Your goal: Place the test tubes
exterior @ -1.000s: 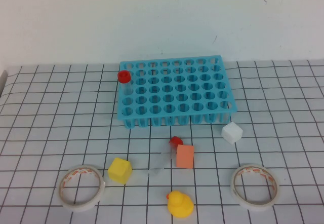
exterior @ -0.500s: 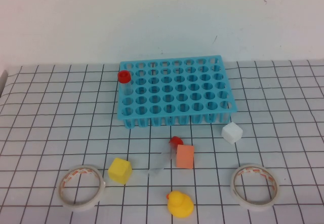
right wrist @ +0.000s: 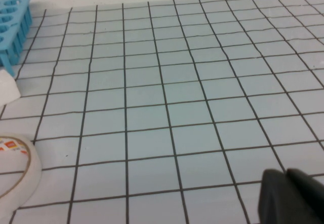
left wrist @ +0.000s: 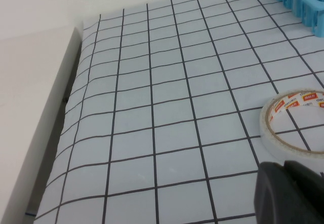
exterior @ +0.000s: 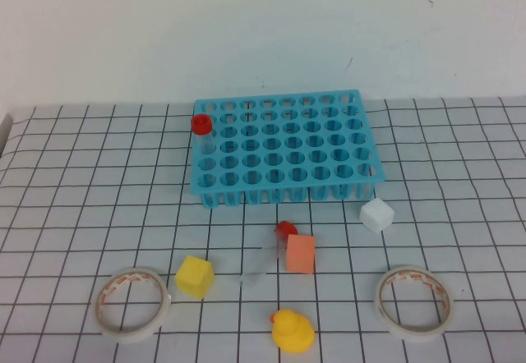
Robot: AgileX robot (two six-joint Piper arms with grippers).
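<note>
Nothing moved, left pincer (left wrist: 286, 186) together beside tape roll (left wrist: 267, 125), right pincer (right wrist: 287, 191) together over mat (right wrist: 167, 82) (both unseen overhead).

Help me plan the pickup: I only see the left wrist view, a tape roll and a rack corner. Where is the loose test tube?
Observer: The loose test tube lies flat in front of the blue rack, its capped end beside the orange block.
Operator: Any tube racked already?
Observer: One red-capped tube stands upright in the rack's leftmost column.
Operator: And the other arm?
Observer: The right hand is shut, low over the mat by the right tape roll; your left hand is shut by the left tape roll.
</note>
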